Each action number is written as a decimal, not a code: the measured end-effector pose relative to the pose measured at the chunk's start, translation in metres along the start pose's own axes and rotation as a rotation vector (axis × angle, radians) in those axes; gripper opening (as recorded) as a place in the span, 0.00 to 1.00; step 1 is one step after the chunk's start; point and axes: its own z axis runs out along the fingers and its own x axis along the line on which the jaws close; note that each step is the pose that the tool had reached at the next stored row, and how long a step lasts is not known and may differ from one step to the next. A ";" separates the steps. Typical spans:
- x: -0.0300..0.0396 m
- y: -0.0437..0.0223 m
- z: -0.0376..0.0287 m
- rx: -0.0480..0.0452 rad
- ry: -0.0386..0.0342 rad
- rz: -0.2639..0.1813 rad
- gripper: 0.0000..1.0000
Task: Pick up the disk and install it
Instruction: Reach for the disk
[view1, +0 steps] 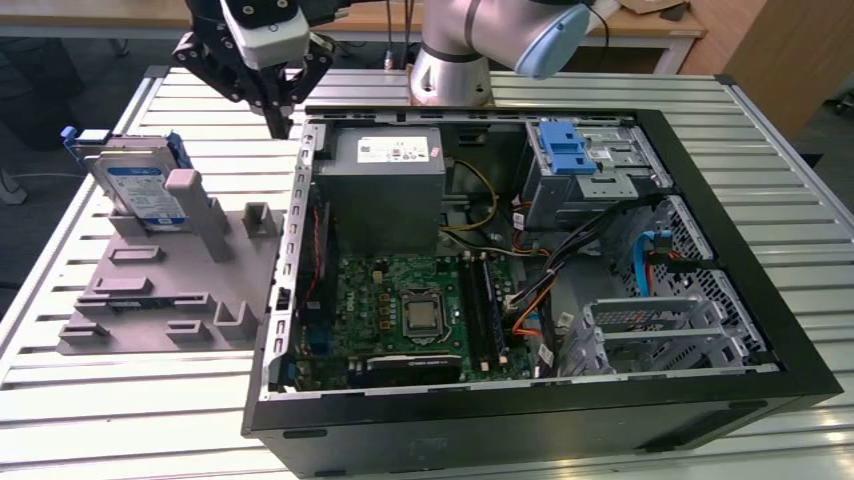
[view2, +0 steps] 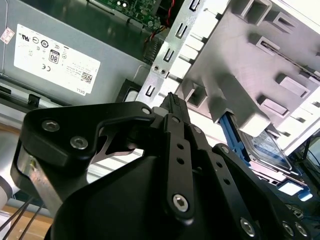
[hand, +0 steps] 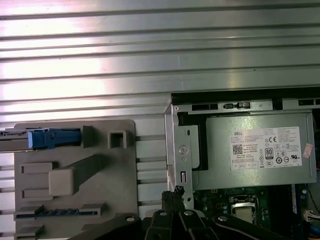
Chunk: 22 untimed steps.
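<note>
Disk (view1: 139, 186) stands upright on edge in a slot at the far end of a grey plastic holder (view1: 174, 290), on the exterior view's left, blue bracket around it, label facing out. In the first wrist view the disk (hand: 50, 138) shows edge-on, blue bracket end visible. In the second wrist view the disk (view2: 265, 147) sits behind the holder's raised blocks. Gripper (view1: 278, 128) hangs above the slatted metal table (view1: 174, 430), over the gap between the holder and the open computer case (view1: 747, 215), close to the case's corner, apart from the disk. Its fingers are pressed together with nothing between them, tips meeting in both wrist views: gripper (view2: 172, 100), gripper (hand: 176, 191). Case lies on its side, lid off. Inside it are a grey power supply box (view1: 387, 185) with a white sticker nearest the gripper, a green motherboard (view1: 400, 310) below it, and a metal drive cage (view1: 594, 170) with a blue latch on the exterior view's right. Robot arm base (view1: 447, 70) stands on the table behind the case.
</note>
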 end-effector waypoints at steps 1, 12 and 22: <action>0.0005 0.0000 0.0000 -0.0001 0.0000 0.000 0.11; 0.0153 0.0057 -0.0001 0.0000 0.0000 0.000 0.11; 0.0244 0.0099 0.0000 0.0001 0.0000 0.000 0.11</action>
